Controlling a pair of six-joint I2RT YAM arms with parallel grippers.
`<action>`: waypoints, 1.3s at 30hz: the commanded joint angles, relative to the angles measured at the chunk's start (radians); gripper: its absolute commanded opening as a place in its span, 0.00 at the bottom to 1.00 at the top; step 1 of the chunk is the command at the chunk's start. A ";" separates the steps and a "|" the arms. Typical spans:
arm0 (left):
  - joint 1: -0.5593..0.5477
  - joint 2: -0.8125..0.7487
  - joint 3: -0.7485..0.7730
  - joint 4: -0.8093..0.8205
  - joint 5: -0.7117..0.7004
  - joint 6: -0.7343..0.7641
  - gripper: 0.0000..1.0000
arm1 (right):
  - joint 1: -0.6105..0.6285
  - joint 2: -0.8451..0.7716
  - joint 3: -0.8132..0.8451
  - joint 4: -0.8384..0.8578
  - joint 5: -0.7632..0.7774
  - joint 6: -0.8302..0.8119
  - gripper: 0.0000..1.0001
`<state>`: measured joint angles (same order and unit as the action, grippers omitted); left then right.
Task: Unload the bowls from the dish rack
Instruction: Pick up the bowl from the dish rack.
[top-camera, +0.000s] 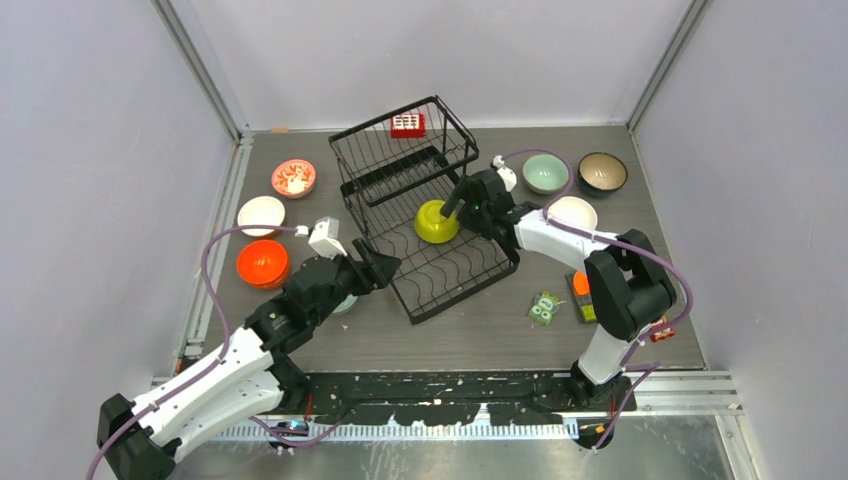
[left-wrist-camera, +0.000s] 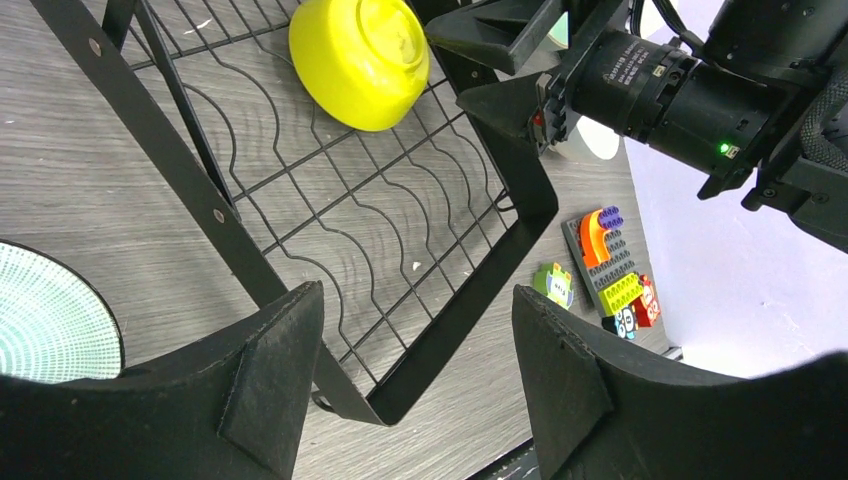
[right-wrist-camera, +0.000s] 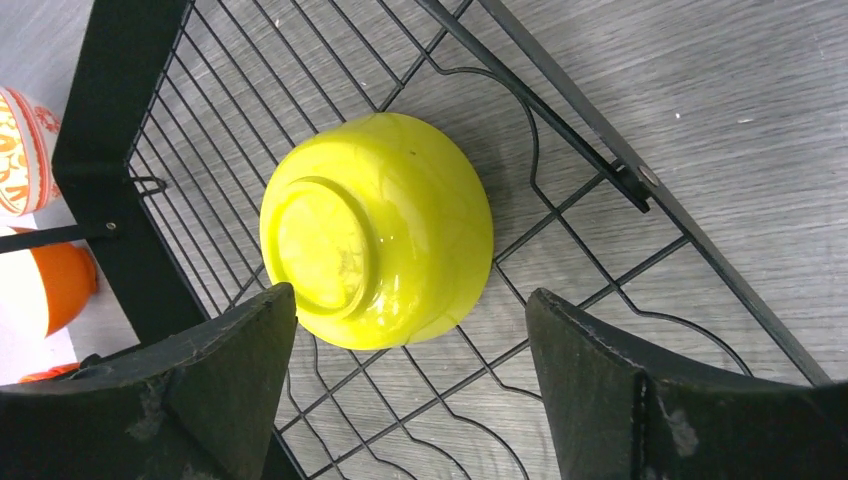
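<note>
The black wire dish rack (top-camera: 415, 165) stands mid-table with its lower tier laid open. One lime-yellow bowl (top-camera: 436, 222) lies bottom-up on that tier. My right gripper (top-camera: 458, 207) is open just above it; in the right wrist view the bowl (right-wrist-camera: 375, 230) lies ahead of the spread jaws (right-wrist-camera: 410, 385), untouched. My left gripper (top-camera: 385, 265) is open and empty over the rack's near-left corner (left-wrist-camera: 400, 395). On the table stand a red-patterned bowl (top-camera: 293, 178), a white bowl (top-camera: 261, 215), an orange bowl (top-camera: 263, 263), a mint bowl (top-camera: 545, 172), a dark bowl (top-camera: 603, 172) and another white bowl (top-camera: 572, 213).
A teal-patterned bowl (left-wrist-camera: 50, 315) sits partly under my left arm. Toy blocks (top-camera: 583, 295) and an owl card (top-camera: 543, 308) lie to the right of the rack. A red-and-white toy block lies in the rack's upper tier. Grey walls close in three sides.
</note>
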<state>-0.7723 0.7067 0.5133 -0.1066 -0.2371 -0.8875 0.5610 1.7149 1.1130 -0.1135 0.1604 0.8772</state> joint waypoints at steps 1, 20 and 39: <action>-0.002 0.006 -0.009 0.011 -0.017 -0.020 0.70 | 0.002 -0.011 -0.010 0.014 0.035 0.087 0.90; -0.002 -0.053 -0.055 0.024 -0.007 -0.047 0.70 | 0.028 -0.011 -0.165 0.221 -0.006 0.310 0.91; -0.002 -0.112 -0.080 0.022 -0.028 -0.056 0.70 | 0.045 0.040 -0.255 0.416 0.088 0.461 0.89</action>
<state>-0.7723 0.6155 0.4438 -0.1089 -0.2371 -0.9382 0.6029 1.7313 0.8864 0.2096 0.1894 1.2827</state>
